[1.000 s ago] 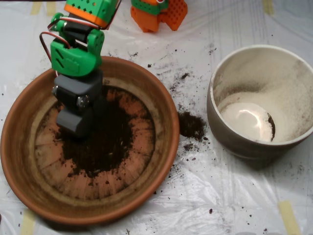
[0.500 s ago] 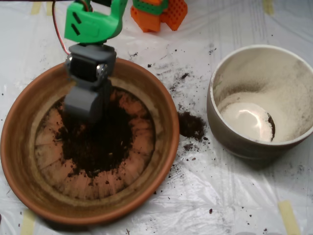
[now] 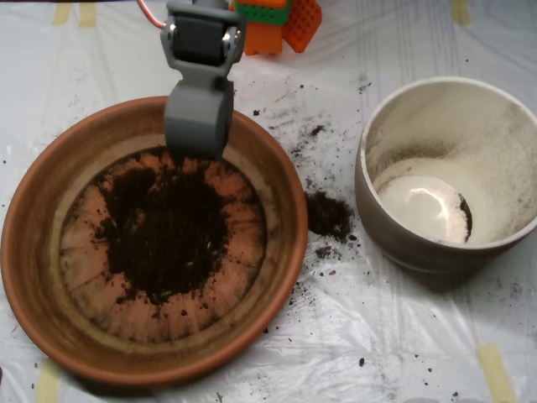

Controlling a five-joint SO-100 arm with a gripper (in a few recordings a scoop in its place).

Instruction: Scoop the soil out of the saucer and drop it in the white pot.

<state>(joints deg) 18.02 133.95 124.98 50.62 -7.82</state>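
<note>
Grey scoop above soil

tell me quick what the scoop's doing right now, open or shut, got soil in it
Scoop: above the far rim of the saucer, clear of the soil. Whether it carries any soil can't be told from above.

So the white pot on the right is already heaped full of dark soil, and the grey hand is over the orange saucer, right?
Not quite. The overhead view shows the white pot nearly empty, with just a dark smear at its bottom. The soil is piled in the orange saucer. The grey hand is indeed over the saucer's far rim.
</note>
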